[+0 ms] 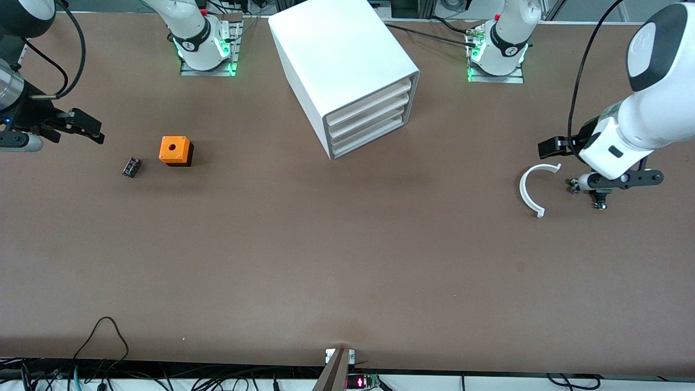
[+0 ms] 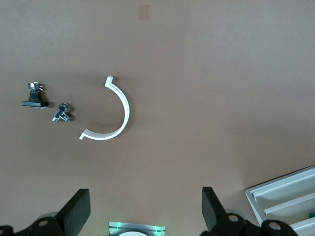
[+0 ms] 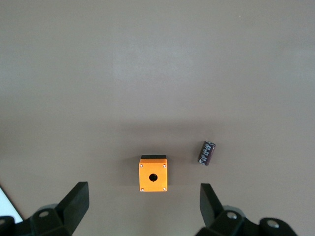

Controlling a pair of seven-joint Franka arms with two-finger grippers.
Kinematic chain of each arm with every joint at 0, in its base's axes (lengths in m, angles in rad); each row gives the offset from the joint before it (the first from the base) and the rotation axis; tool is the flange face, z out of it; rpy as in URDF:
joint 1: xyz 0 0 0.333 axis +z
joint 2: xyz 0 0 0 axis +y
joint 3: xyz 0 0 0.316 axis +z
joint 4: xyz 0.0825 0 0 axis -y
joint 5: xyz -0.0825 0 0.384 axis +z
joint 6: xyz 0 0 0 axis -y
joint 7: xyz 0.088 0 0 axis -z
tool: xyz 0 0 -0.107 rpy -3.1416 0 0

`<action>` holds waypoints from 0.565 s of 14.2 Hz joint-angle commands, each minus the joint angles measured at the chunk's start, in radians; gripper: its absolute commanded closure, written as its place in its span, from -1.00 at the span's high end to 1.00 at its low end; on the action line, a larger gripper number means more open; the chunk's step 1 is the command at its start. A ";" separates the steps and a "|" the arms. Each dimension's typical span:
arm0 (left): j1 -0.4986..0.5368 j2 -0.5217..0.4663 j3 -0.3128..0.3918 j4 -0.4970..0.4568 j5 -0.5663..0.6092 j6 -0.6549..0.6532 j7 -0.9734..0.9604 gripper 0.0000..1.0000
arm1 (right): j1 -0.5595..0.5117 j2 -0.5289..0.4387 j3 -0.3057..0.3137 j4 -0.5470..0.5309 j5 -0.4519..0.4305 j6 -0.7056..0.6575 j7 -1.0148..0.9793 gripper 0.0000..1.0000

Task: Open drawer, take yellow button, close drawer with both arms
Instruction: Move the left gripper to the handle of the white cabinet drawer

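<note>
With both the left gripper (image 2: 142,214) and right gripper (image 3: 142,209) spread wide and empty above the tabletop (image 1: 347,260), the drawer (image 1: 369,106) sits shut atop the cabinet (image 1: 342,60); the button is unseen, and a careless pull could drag the cabinet.

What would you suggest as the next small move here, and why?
Probably bring the left gripper, open over the table by the white curved clip, toward the front of the top drawer. All the drawers look shut, no button shows, and the right gripper hangs open near the orange cube.
</note>
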 commanded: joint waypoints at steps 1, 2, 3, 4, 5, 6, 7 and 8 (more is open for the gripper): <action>0.006 0.015 -0.011 0.006 -0.059 -0.047 0.020 1.00 | 0.021 0.024 0.006 0.027 -0.007 -0.016 -0.020 1.00; 0.006 0.014 -0.012 -0.029 -0.120 -0.047 0.020 1.00 | 0.025 0.029 0.008 0.027 -0.007 -0.030 -0.020 1.00; 0.002 0.015 -0.012 -0.079 -0.201 -0.046 0.019 1.00 | 0.028 0.030 0.008 0.027 -0.007 -0.050 -0.020 1.00; -0.006 0.018 -0.017 -0.138 -0.283 -0.030 0.023 1.00 | 0.031 0.030 0.008 0.027 -0.007 -0.057 -0.020 1.00; -0.008 0.020 -0.037 -0.196 -0.364 -0.003 0.023 1.00 | 0.044 0.041 0.008 0.029 -0.005 -0.059 -0.020 1.00; -0.008 0.023 -0.072 -0.244 -0.419 0.022 0.023 1.00 | 0.053 0.043 0.008 0.027 -0.005 -0.059 -0.023 1.00; -0.008 0.027 -0.113 -0.276 -0.459 0.039 0.023 1.00 | 0.076 0.044 0.008 0.029 -0.005 -0.059 -0.021 1.00; -0.009 0.037 -0.159 -0.301 -0.507 0.046 0.023 1.00 | 0.100 0.044 0.008 0.033 -0.007 -0.059 -0.021 1.00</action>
